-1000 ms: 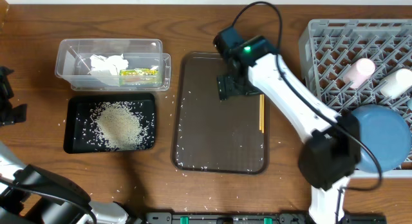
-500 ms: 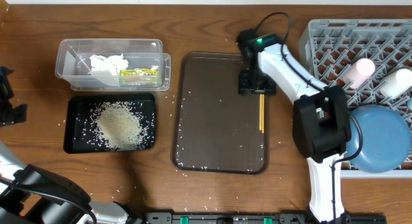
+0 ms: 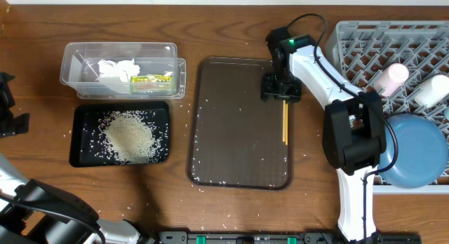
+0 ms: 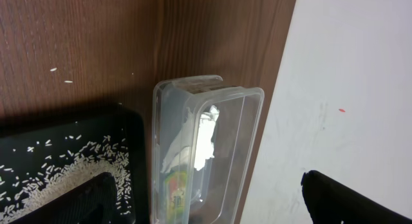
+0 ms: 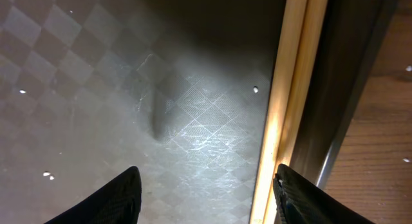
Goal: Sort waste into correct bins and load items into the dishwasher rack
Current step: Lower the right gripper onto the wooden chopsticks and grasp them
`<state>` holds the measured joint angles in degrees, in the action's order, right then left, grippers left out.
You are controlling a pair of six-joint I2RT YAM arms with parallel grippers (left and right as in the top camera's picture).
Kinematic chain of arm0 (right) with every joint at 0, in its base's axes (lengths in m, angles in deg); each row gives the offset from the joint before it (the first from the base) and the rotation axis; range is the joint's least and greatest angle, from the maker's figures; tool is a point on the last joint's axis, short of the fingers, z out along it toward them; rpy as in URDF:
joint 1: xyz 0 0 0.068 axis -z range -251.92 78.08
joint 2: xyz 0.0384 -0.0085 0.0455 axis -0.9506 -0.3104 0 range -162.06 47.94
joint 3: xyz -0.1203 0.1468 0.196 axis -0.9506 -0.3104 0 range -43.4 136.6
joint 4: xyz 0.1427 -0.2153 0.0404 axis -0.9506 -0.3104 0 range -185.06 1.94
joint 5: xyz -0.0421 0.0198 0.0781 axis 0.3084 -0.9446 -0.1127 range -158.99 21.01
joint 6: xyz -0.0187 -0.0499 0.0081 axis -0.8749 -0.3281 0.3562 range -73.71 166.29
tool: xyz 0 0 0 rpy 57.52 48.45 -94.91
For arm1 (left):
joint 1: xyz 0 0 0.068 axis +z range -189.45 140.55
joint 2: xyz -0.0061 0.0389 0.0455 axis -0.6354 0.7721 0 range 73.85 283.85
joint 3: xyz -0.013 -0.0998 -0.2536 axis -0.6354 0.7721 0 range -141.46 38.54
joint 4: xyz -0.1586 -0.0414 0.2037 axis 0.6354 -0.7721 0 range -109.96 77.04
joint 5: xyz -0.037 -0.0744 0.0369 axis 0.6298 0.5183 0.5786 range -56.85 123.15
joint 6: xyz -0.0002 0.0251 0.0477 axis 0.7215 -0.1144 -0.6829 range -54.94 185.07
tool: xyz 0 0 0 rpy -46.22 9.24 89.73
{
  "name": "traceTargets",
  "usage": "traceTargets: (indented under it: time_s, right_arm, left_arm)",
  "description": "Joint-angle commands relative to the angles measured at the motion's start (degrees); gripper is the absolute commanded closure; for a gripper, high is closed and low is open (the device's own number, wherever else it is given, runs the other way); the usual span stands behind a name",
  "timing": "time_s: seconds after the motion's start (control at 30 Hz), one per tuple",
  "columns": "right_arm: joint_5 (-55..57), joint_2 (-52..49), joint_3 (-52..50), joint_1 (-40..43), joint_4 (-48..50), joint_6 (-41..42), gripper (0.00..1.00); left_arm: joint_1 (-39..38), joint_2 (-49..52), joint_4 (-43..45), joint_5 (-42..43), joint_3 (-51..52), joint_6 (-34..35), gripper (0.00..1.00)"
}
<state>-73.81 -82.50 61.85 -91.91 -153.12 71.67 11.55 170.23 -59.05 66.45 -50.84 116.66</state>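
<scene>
STEP: loading, pickup of 2 thin wooden chopsticks (image 3: 285, 125) | WHERE: inside brown rectangular serving tray (image 3: 231, 146), against its right rim | CLAW: right gripper (image 5: 206, 192) part-open, straddling them, holding nothing | NEXT: likely close, lift, carry to light-grey lattice dishwasher rack (image 3: 365, 48)

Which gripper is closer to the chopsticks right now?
Right. The right gripper sits over the chopsticks' far end at the brown tray's right edge; the left gripper is far to the other side, by the clear tub and black tray.
</scene>
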Motion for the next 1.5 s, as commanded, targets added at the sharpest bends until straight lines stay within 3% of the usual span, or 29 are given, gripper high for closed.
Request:
traceTargets:
  time_s: [0.0, 1.07, 1.17, 1.23, 1.33, 1.47]
  right_arm:
    - [3.54, -1.05, -0.07, -1.57, -0.07, 1.84, 0.36]
    - [4.33, -4.87, -0.13, -2.64, -0.22, 1.57, 0.36]
    - [4.33, -5.01, -0.13, -3.34, -0.24, 1.60, 0.47]
    - [3.85, -5.01, -0.11, -3.85, -0.26, 1.57, 0.62]
    - [1.95, -5.01, -0.09, -4.28, -0.57, 1.55, 0.96]
    - [0.74, -4.90, 1.55, -3.85, -3.21, 0.85, 0.99]
  left_arm:
    - [0.09, -0.15, -0.13, 0.52, -0.09, -0.55, 0.06]
    - [0.09, -0.15, -0.13, 0.55, -0.09, -0.55, 0.05]
    - [0.09, -0.15, -0.13, 0.55, -0.09, -0.55, 0.05]
    - [0.09, -0.15, -0.15, 0.52, -0.09, -0.55, 0.05]
    - [0.09, -0.15, -0.13, 0.55, -0.09, -0.55, 0.05]
    - [0.09, -0.15, -0.13, 0.52, -0.09, -0.55, 0.05]
